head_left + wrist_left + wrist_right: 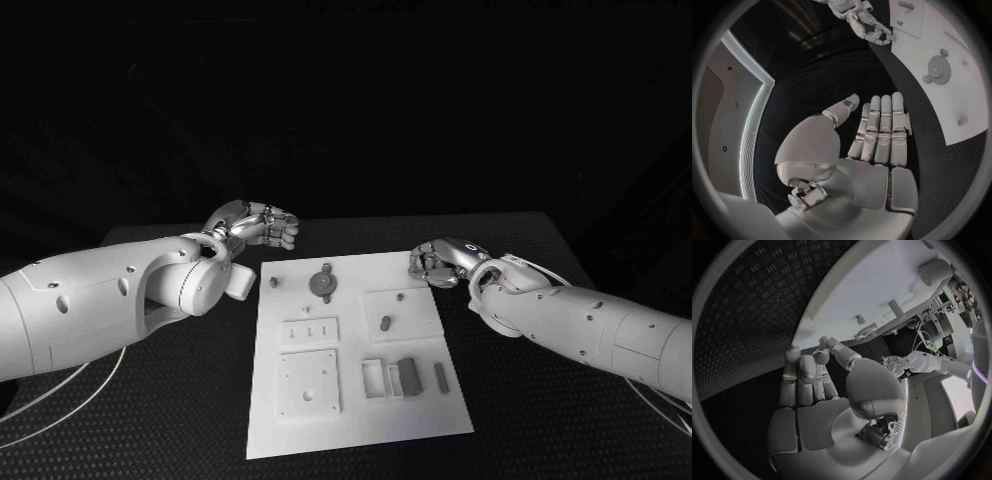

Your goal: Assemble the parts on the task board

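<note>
The white task board (pixel 361 415) lies in the middle of the table. On it are a round grey gear-like part (pixel 323 283), a small peg (pixel 274 282), an oval part (pixel 387 323) on a raised square, and several grey blocks (pixel 410 375) near its front right. My left hand (pixel 260 225) hovers off the board's far left corner; the left wrist view shows its fingers (pixel 882 127) straight and holding nothing. My right hand (pixel 440 262) is above the far right corner, its fingers (pixel 801 375) partly curled and holding nothing. The gear (pixel 940 67) also shows in the left wrist view.
Two flat white plates with small holes (pixel 310 332) (pixel 309 383) sit on the board's left half. Black textured table (pixel 159 420) surrounds the board on both sides. Thin white cables (pixel 58 395) loop at the front left.
</note>
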Tool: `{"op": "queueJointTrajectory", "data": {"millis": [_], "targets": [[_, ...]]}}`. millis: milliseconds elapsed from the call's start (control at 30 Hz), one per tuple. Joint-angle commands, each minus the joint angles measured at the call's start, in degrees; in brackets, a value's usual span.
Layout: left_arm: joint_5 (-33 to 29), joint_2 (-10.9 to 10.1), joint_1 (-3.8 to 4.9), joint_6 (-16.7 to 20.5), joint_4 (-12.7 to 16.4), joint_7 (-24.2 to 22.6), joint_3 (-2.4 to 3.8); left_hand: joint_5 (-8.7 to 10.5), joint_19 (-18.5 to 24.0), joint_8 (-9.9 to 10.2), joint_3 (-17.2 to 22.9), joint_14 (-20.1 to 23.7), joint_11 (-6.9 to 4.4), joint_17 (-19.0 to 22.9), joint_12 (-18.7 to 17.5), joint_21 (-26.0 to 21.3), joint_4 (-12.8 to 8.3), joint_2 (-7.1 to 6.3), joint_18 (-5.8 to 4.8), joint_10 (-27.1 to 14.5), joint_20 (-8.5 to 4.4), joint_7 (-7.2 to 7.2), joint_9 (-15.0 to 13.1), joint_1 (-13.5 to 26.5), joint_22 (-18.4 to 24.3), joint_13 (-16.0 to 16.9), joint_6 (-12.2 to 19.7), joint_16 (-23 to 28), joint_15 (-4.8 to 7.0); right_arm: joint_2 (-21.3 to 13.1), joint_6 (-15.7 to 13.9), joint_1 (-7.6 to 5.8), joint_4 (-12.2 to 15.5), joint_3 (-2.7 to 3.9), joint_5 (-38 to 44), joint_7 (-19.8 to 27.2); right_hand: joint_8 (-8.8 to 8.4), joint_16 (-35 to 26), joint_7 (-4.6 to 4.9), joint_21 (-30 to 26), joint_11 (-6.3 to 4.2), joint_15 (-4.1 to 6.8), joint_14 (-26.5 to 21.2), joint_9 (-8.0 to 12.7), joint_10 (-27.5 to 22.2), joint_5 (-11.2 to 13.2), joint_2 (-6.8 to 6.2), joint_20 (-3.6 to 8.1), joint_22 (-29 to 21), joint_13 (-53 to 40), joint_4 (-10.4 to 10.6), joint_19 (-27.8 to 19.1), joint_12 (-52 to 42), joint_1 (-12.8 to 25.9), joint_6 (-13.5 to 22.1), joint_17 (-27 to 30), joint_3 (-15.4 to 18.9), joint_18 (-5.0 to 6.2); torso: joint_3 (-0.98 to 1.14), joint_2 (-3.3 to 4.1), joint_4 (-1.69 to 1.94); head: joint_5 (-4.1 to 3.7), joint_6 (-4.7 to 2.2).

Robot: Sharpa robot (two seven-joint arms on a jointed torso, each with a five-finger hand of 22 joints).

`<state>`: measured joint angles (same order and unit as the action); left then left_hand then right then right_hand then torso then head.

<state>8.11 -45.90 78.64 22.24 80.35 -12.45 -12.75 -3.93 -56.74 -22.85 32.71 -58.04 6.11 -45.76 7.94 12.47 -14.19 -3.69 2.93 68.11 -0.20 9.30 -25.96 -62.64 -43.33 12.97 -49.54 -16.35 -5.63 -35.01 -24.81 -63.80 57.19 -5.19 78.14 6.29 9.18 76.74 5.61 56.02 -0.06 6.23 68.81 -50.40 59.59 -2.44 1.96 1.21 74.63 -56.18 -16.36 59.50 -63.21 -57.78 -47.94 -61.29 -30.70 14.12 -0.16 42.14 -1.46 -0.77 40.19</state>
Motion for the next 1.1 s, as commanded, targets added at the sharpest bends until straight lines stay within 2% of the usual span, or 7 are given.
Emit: {"op": "queueJointTrajectory", "data": {"millis": [33,167,300,500,833,1000,1100], "targets": [[1.3,0.2,0.08,0.3,0.1,2.2,0.05,0.31,-0.4,-0.1,-0.1,-0.5,-0.06,-0.1,0.0,-0.2,0.5,0.54,0.7,0.4,-0.03,-0.06,0.1,0.2,-0.1,0.1,-0.4,0.4,0.13,-0.2,-1.4,0.0,1.5,0.01,3.4,-2.1,-0.29,0.2,-0.83,0.3,-1.38,1.09,-0.6,0.1,-1.0,-0.2,-0.23,-0.07,0.1,0.1,-0.2,0.5,0.0,0.3,-12.8,0.1,-0.1,0.88,-0.01,-0.03,0.05,0.03,-0.16],[4.0,0.3,0.08,-0.3,0.1,5.3,0.05,0.88,-0.8,-0.1,-0.7,-1.2,-0.33,-0.4,0.0,-0.1,1.3,0.28,0.82,1.0,-0.23,-0.31,0.2,1.4,-0.4,0.3,-1.1,0.3,0.35,-0.7,-2.9,0.0,4.6,0.01,6.2,-4.6,-0.33,0.3,-0.91,0.4,-1.46,1.17,-0.5,0.2,-0.8,-0.2,-0.37,0.03,0.1,0.1,-0.3,0.7,0.0,0.2,-13.1,0.2,-0.2,0.88,0.02,-0.03,0.08,0.23,-0.28],[6.4,0.5,0.08,-2.4,0.0,8.9,0.04,1.13,-1.4,-0.2,-2.0,-1.9,-0.62,-0.8,0.2,0.2,2.9,-0.53,0.94,1.7,-0.46,-0.58,0.2,3.6,-0.8,0.6,-1.9,0.1,0.62,-1.2,-4.0,-0.02,7.7,0.02,7.9,-6.9,-0.38,0.5,-0.99,0.5,-1.54,1.26,-0.3,0.3,-0.6,-0.2,-0.52,0.14,0.1,0.2,-0.3,0.9,0.0,0.0,-13.3,0.2,-0.2,0.88,-0.06,-0.04,0.06,0.25,-0.27],[8.6,1.2,0.07,-5.9,-0.2,15.0,0.03,1.14,-1.5,0.2,-3.3,-2.2,-0.78,-1.3,0.1,0.3,4.3,-0.71,1.01,2.1,-0.64,-0.64,0.4,5.7,-1.2,0.8,-2.1,0.1,0.79,-1.9,-4.5,-0.4,11.8,0.23,9.3,-9.1,-0.45,0.6,-1.09,0.6,-1.65,1.39,0.0,0.4,-0.3,-0.2,-0.72,0.3,0.1,0.3,-0.3,1.2,0.0,-0.1,-13.6,0.3,-0.3,0.88,-0.15,-0.17,-0.03,0.29,-0.46],[9.5,3.6,-0.14,-6.9,-1.0,20.4,-0.07,1.12,-1.2,1.3,-5.9,-1.8,-0.72,-1.8,-0.4,-0.1,3.7,0.16,1.06,1.9,-0.65,-0.35,0.9,7.3,-1.5,1.0,-1.6,0.5,0.77,-2.3,-4.7,-0.59,17.7,0.49,10.1,-11.0,-0.51,0.7,-1.16,0.7,-1.72,1.47,0.2,0.5,-0.1,-0.2,-0.82,0.4,0.1,0.3,-0.2,1.4,0.0,-0.2,-13.8,0.4,-0.3,0.88,-0.48,-1.07,-0.39,1.05,-0.67],[9.7,4.5,-0.37,-7.4,-1.1,21.6,-0.86,1.12,-0.9,1.6,-6.2,-1.6,-0.58,-1.9,-0.7,-0.3,3.8,0.36,1.03,1.7,-0.54,-0.21,1.1,7.6,-1.5,1.0,-1.4,0.8,0.65,-2.3,-4.9,-0.64,20.2,0.63,10.4,-11.6,-0.54,0.7,-1.17,0.7,-1.74,1.49,0.2,0.5,-0.1,-0.2,-0.84,0.43,0.1,0.3,-0.2,1.4,0.0,-0.2,-13.8,0.4,-0.3,0.88,-0.61,-1.61,-0.54,1.36,-0.76],[9.6,5.0,-0.58,-8.0,-1.1,21.8,-1.0,1.11,-0.8,1.7,-6.3,-1.5,-0.53,-2.0,-0.7,-0.4,3.9,0.47,1.01,1.6,-0.49,-0.16,1.2,7.8,-1.5,1.0,-1.3,0.9,0.61,-2.1,-5.0,-0.69,21.3,0.71,10.4,-11.8,-0.55,0.7,-1.18,0.8,-1.74,1.5,0.2,0.5,0.0,-0.2,-0.84,0.45,0.1,0.3,-0.2,1.4,0.0,-0.2,-13.9,0.5,-0.3,0.88,-0.64,-1.97,-0.59,1.72,-0.69]]}}
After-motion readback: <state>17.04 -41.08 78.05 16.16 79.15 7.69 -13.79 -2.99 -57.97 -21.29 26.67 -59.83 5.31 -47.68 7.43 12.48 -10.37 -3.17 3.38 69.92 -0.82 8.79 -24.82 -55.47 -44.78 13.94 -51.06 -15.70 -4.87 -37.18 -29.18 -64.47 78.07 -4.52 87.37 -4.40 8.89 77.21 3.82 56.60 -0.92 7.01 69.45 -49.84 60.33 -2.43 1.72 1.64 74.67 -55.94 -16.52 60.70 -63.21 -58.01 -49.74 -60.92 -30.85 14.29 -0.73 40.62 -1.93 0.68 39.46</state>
